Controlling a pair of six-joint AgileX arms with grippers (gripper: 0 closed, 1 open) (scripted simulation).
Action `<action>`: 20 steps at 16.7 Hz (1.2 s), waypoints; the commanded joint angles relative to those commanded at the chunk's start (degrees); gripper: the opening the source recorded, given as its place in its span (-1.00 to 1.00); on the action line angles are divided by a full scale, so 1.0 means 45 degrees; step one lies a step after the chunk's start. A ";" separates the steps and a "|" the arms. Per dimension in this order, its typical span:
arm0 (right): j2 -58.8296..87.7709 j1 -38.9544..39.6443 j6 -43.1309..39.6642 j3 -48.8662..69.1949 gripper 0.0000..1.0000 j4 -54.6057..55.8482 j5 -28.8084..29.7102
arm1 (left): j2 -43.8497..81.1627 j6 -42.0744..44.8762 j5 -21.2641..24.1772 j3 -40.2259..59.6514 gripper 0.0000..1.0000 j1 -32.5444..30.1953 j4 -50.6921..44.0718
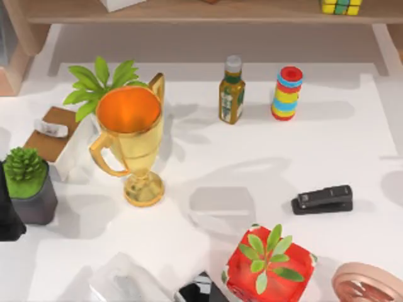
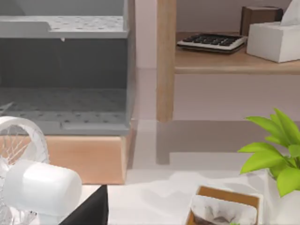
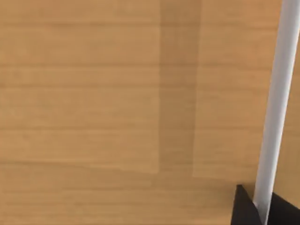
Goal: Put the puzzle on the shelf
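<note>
The puzzle (image 1: 340, 6), a yellow and green tiled block, rests on the shelf (image 1: 189, 11) at the far right of the top view's upper edge, with nothing touching it. The shelf is a long light-brown board with pale side supports (image 2: 166, 61). A dark part of my left arm (image 1: 7, 214) sits at the table's left edge, far from the puzzle. The right wrist view faces light-brown wood (image 3: 93, 93) at close range, crossed by a white strip (image 3: 274, 108), and a dark tip of my right gripper (image 3: 251, 211) pokes in at the corner.
On the table stand a gold trophy (image 1: 132, 138), an oil bottle (image 1: 232, 91), a ring stack (image 1: 287, 93), a black stapler (image 1: 322, 199), a red box with a plant (image 1: 267, 264), a brown-topped white box (image 1: 53, 141) and potted plants (image 1: 28, 182). A calculator (image 2: 212, 42) lies on the shelf.
</note>
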 joint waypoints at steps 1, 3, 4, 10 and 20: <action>0.0079 0.0005 -0.0048 0.0184 -1.00 -0.0086 0.0086 | 0.0000 0.0000 0.0000 0.0000 1.00 0.0000 0.0000; 0.0324 0.0092 -0.0157 0.0721 -1.00 -0.0344 0.0344 | 0.0000 0.0000 0.0000 0.0000 1.00 0.0000 0.0000; 0.0466 0.0168 -0.0193 0.1036 -1.00 -0.0512 0.0504 | 0.0000 0.0000 0.0000 0.0000 1.00 0.0000 0.0000; 0.0960 0.1225 -0.0054 0.2563 -1.00 -0.1589 0.1346 | 0.0000 0.0000 0.0000 0.0000 1.00 0.0000 0.0000; 0.1659 0.1875 -0.0005 0.4142 -1.00 -0.2541 0.1925 | 0.0000 0.0000 0.0000 0.0000 1.00 0.0000 0.0000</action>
